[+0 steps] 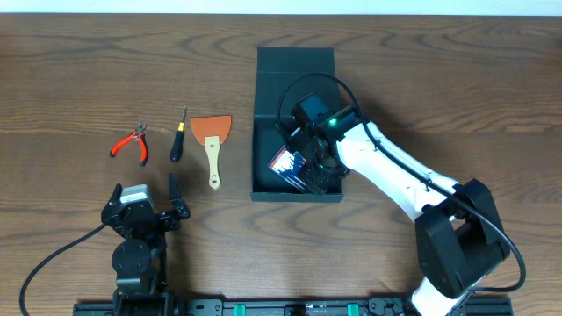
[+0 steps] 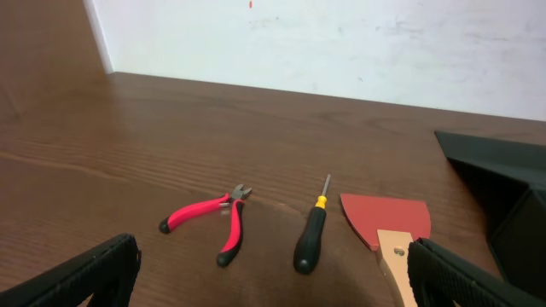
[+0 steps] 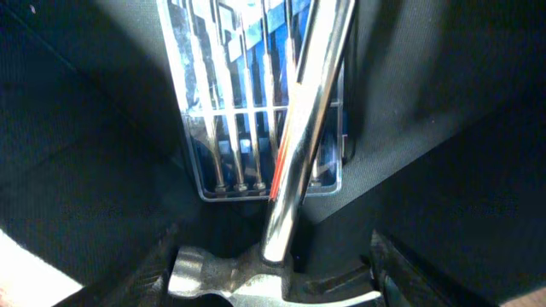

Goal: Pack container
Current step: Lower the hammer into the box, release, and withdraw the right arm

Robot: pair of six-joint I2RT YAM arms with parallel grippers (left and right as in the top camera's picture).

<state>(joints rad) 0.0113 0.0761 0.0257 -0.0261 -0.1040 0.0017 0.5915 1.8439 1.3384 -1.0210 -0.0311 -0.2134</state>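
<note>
The dark teal container (image 1: 261, 132) stands open mid-table with its lid flap (image 1: 295, 60) lying back. My right gripper (image 1: 318, 171) is down inside it. In the right wrist view my fingers (image 3: 273, 281) sit at both ends of a steel hammer's head, and its shiny shaft (image 3: 303, 128) lies across a clear case of small screwdrivers (image 3: 230, 128) on the box floor; the case also shows in the overhead view (image 1: 285, 162). My left gripper (image 1: 146, 189) is open and empty near the front edge, and it also shows in the left wrist view (image 2: 273, 281).
Left of the container lie red-handled pliers (image 1: 132, 143) (image 2: 213, 220), a black screwdriver with a yellow collar (image 1: 178, 136) (image 2: 310, 234) and a red-bladed scraper with a wooden handle (image 1: 212, 140) (image 2: 388, 223). The container's side (image 2: 503, 170) shows at the right of the left wrist view.
</note>
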